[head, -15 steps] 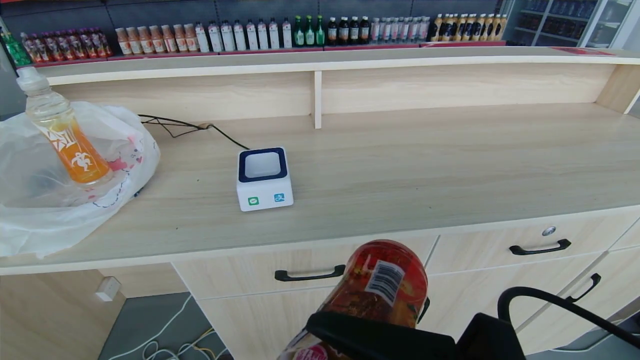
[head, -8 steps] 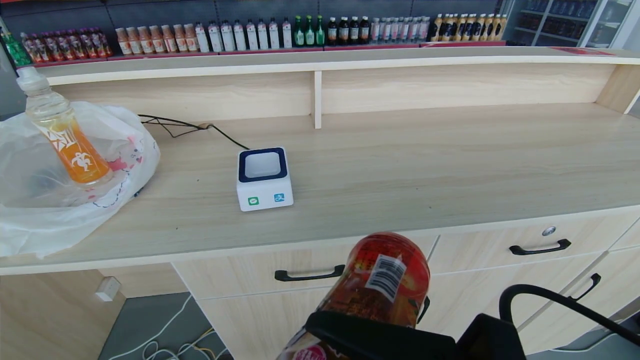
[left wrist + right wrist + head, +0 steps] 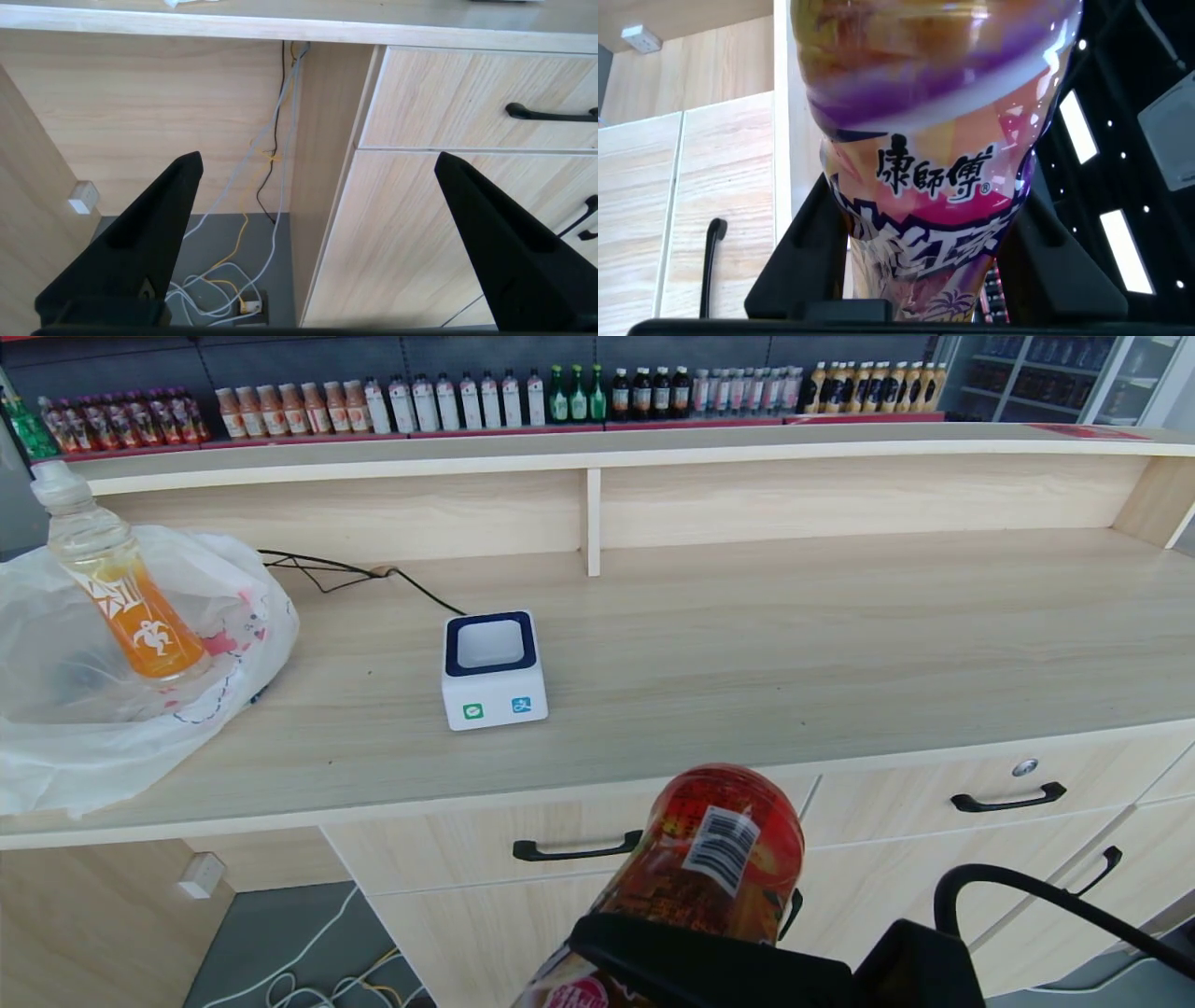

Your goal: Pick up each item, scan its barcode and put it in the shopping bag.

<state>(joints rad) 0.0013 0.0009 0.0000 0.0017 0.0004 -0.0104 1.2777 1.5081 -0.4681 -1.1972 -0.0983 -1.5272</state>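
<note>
1. One orange drink bottle [image 3: 126, 593] stands in the shopping bag [image 3: 56, 747], upper left of the head frame; I judge that item done.
2. The red bottle [image 3: 719, 849], bottom centre, is pinched by my right fingers [image 3: 799, 252], off the bench [image 3: 747, 644], short of the scanner [image 3: 492, 667]: scan and bagging remain.
3. Head view shows its barcode [image 3: 717, 863]; the right wrist view shows the grip instead.
4. Left wrist view: left fingers [image 3: 140, 252] spread, holding nothing.

A red-labelled bottle [image 3: 719, 854] is held tilted in front of the surface [image 3: 747, 653], barcode upward. An orange drink bottle [image 3: 121, 588] is leaned in the white shopping bag [image 3: 56, 747], left of the scanner [image 3: 493, 670].
</note>
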